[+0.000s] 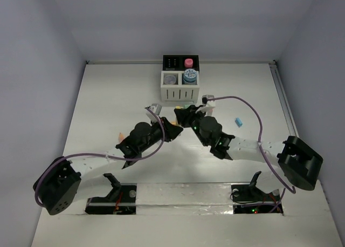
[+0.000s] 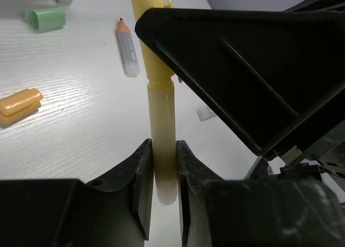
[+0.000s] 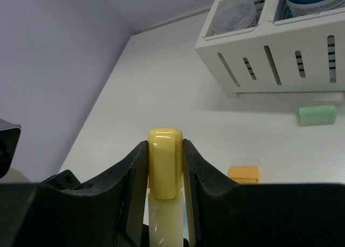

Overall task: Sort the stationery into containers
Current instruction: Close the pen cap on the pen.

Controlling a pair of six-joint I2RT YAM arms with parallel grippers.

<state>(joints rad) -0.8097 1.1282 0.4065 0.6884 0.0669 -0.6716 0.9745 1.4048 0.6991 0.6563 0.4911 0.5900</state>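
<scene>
a: where's the pen?

b: the pale yellow plastic marker looks lifted off the white table, just in front of the white-and-black four-compartment desk organiser, and it's in no compartment. the left gripper is clamped on its barrel, and the right gripper is clamped on its bright yellow cap.

a: so what worries you?

b: two grips on one pen. if either arm moves off the pen's line, the cap may pop off. or the smooth barrel could slide out and drop among the short green plastic stub and the flat orange plastic stub. the wrists also sit very close, so a turn could knock them together.
</scene>
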